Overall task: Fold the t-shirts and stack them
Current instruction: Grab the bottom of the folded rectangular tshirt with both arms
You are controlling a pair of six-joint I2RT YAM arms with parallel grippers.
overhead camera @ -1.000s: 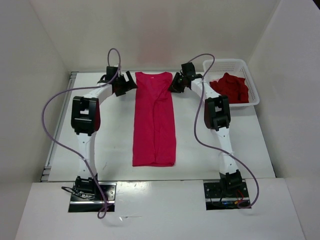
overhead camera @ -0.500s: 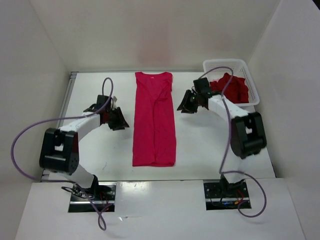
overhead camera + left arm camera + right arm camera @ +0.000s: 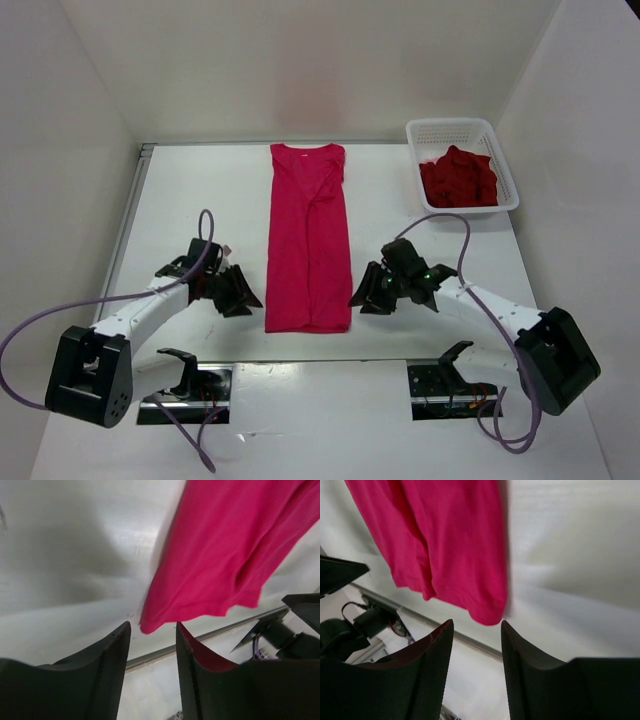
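- Black fingers of the left gripper [image 3: 152,630] stand apart with nothing between them. The near left corner of the magenta shirt [image 3: 225,555] lies just beyond the gap, not yet in it.
- The right gripper [image 3: 477,627] likewise has its jaws apart and empty, with the shirt's near right corner just ahead of the tips.
- From above, both grippers sit low over the table [image 3: 190,200], one at each side of the shirt's hem end, pointing inward at it.
- The shirt lies flat as a long narrow strip down the middle of the table, its sides already folded in, collar at the far end, hem toward the arm bases.
- The step in hand, as I judge it, is lining up to take the two hem corners for the crosswise fold.
- The next move calls for each gripper to slide in low, catch all the layers at its corner and close together with the other. Both should then carry the hem evenly toward the collar.
- The dark red shirt [image 3: 458,178] lies crumpled in the white basket [image 3: 450,125] at far right, well apart from both grippers.
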